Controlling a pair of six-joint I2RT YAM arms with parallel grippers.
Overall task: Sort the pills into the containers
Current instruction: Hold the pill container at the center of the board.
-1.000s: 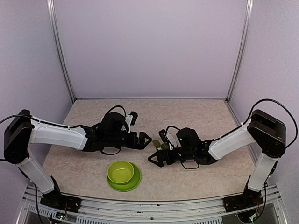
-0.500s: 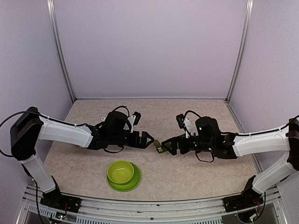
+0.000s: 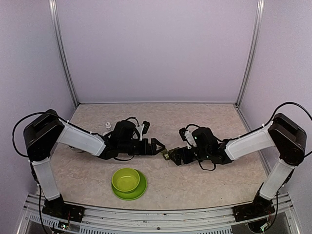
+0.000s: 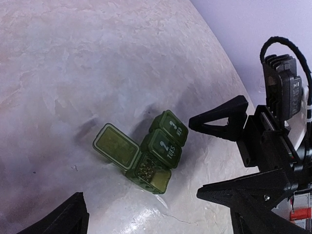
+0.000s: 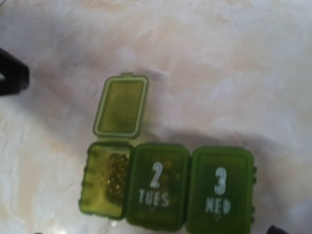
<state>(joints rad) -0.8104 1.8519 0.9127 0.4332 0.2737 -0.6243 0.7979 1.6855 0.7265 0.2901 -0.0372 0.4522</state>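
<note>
Bench point(image 3: 209, 122): pale, marbled surface carrying everything described here.
Pill box point(image 5: 165, 187): small dark green strip of three square compartments, lying flat at mid-bench, between the two end effectors.
Left end effector point(image 3: 158, 146): fingers spread wide and holding nothing; tips just beside the strip's open end, not touching it.
Right end effector point(image 3: 174, 157): fingers likewise apart and empty, low over the strip from the opposite side; contact cannot be judged.
First compartment point(image 5: 106, 178): uncovered, its lid point(image 5: 121, 106) swung fully back and lying flat on the bench.
Pills point(image 5: 114, 173): a cluster of small round yellowish beads on the floor of the first compartment; too blurred to count.
Second compartment point(image 5: 157, 186): lid down, marked "2 TUES"; contents hidden.
Third compartment point(image 5: 222, 187): lid down, marked "3" over a day name; contents hidden.
Lime-green bowl point(image 3: 126, 179): stands on a matching plate point(image 3: 142, 189) near the front edge, apart from the strip; whether it holds pills cannot be told.
Step in hand (judged): first compartment appears filled; the arms are positioned to work the lids.
Next move (judged): one end effector steadies the light strip while the other's fingertip catches the small lip of the second lid, or folds the first lid shut.
</note>
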